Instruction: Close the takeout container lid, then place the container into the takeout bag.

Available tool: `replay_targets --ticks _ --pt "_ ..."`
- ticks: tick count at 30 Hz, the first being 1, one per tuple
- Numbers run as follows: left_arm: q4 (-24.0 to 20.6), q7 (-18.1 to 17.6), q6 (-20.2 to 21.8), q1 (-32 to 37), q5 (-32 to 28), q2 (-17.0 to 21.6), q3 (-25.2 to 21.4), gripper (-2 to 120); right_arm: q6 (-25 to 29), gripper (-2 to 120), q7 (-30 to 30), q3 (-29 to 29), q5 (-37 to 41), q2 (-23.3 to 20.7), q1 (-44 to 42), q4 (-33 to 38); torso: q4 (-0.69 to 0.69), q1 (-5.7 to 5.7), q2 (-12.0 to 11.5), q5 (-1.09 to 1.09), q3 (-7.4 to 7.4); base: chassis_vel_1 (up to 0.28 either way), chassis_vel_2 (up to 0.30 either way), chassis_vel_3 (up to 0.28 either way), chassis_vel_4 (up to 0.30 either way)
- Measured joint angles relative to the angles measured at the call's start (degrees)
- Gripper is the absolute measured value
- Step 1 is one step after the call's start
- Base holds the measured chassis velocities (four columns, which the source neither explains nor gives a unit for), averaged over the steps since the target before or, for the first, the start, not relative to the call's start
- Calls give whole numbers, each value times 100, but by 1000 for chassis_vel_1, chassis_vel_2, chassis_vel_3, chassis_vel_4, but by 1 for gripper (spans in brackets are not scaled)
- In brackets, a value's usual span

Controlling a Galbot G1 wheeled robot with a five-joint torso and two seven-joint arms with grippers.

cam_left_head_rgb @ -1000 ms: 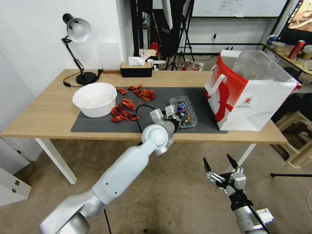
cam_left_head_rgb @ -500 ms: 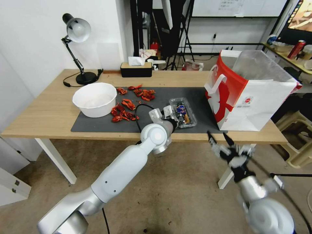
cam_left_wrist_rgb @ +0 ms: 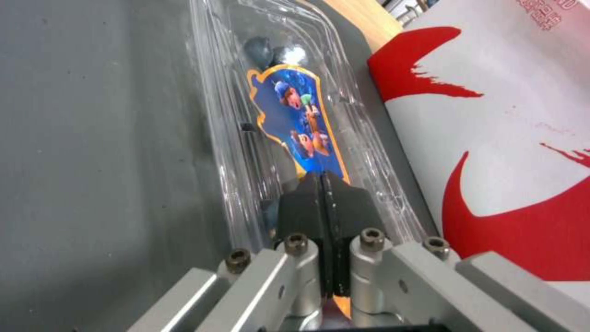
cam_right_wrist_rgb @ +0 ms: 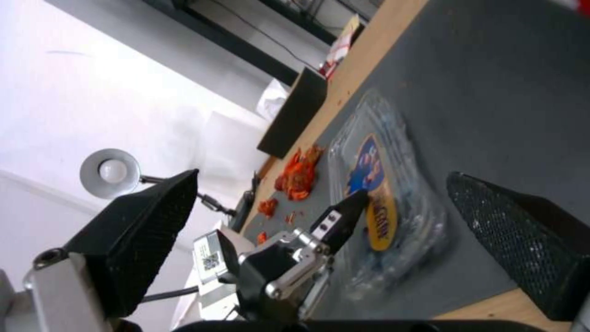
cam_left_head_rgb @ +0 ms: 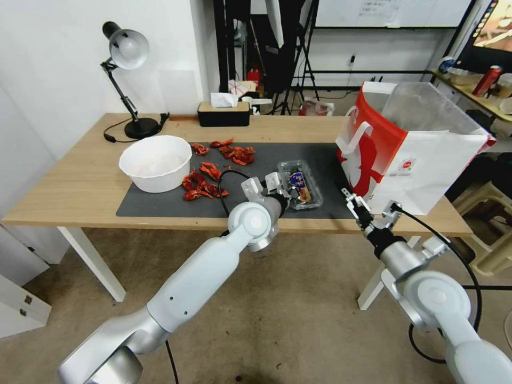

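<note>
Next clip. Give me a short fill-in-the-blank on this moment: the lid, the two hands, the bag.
1. The lid of the takeout container is ____.
2. The left hand presses on the lid with its fingers ____.
3. The right hand, at the table's near edge beside the takeout bag, has its fingers ____.
4. The container lies on the dark ____, not in the bag.

Missing words: closed; shut; open; mat

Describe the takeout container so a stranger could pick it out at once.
On the dark mat of the wooden table, look between the white bowl and the takeout bag. The takeout container is the small clear clamshell with a blue sticker.
</note>
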Motion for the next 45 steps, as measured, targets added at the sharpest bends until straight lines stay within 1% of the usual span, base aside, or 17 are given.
replay_targets --ticks 2,3,6,9,11,15,24,39,43,44,45 --pt "-4 1 -1 17 -2 -4 -11 0 -104 100 280 -37 147 11 168 0 0 0 0 0 0 0 0 0 0" --pt "-4 1 -1 17 -2 -4 -11 0 -104 100 280 -37 147 11 168 0 0 0 0 0 0 0 0 0 0" --pt "-27 1 -3 55 2 -7 -33 0 -221 100 691 -95 259 -4 428 0 0 0 0 0 0 0 0 0 0" --pt "-31 1 -3 58 3 -7 -35 0 -251 100 794 -106 280 -12 500 -3 0 0 0 -1 0 0 0 0 0" --pt "-48 -5 -10 59 2 4 -39 0 -439 100 1288 -177 346 -40 859 -69 0 0 0 0 0 0 0 0 0" --pt "-53 -6 -13 57 -14 13 -22 0 -566 100 1498 -221 373 -47 1071 -152 0 0 0 -1 0 0 0 0 0" --pt "-69 -9 -17 57 -36 45 -25 0 -698 100 1737 -448 311 -66 1502 -435 0 0 1 0 0 0 0 0 0" --pt "-69 -17 -25 59 -56 44 -48 0 -1105 100 1995 -834 65 -135 2023 -831 0 0 1 0 -1 0 0 0 0" --pt "-92 -38 -25 76 -67 54 -48 0 -1547 100 2393 -1068 -10 -202 2389 -1018 0 -1 1 0 -1 0 0 0 0" --pt "-92 -38 -25 76 -67 54 -48 0 -1547 100 2393 -1068 -10 -202 2389 -1018 0 -1 1 0 -1 0 0 0 0" --pt "-100 -48 -25 77 -74 56 -48 0 -1675 100 2472 -1103 1 -220 2471 -1061 1 -1 1 0 -1 0 0 0 0"
